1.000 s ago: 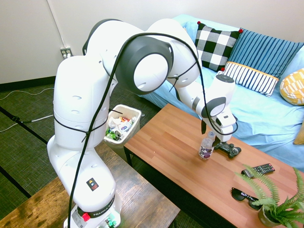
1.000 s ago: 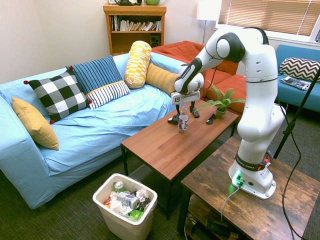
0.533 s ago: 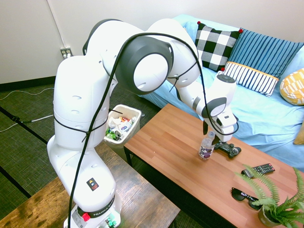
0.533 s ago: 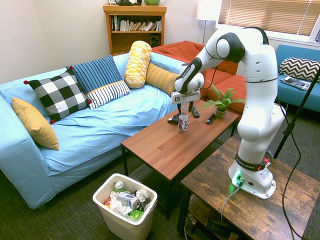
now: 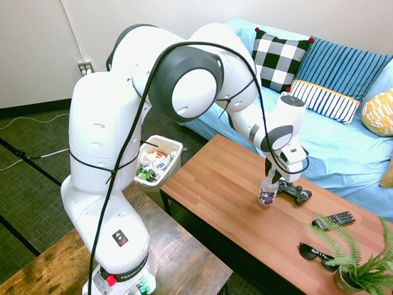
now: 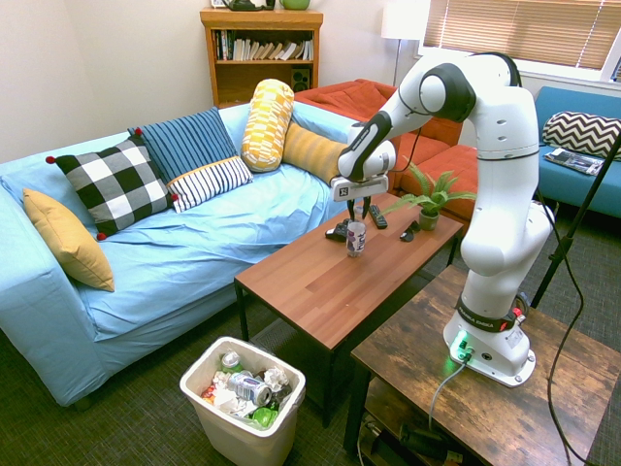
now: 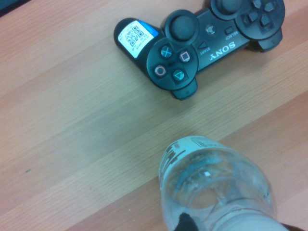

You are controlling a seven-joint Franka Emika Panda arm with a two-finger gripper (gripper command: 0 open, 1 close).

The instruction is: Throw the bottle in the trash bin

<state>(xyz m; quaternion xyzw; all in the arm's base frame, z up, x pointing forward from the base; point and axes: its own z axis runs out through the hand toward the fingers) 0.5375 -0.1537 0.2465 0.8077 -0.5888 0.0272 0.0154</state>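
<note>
Claw [image 6: 359, 217] has closed on the bottle [image 6: 356, 240], open tabletop [image 6: 315, 282] toward the bin [image 6: 243, 437].

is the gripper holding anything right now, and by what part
Yes, the gripper holds the clear plastic water bottle by its upper part, near the neck.

A pale wall [image 5: 31, 49] meets dark carpet [image 5: 37, 141]; a blue-covered sofa [image 6: 213, 233] runs beside the wooden worktop's [image 6: 310, 282] long edge, blinds [image 6: 529, 34] covering the window.
</note>
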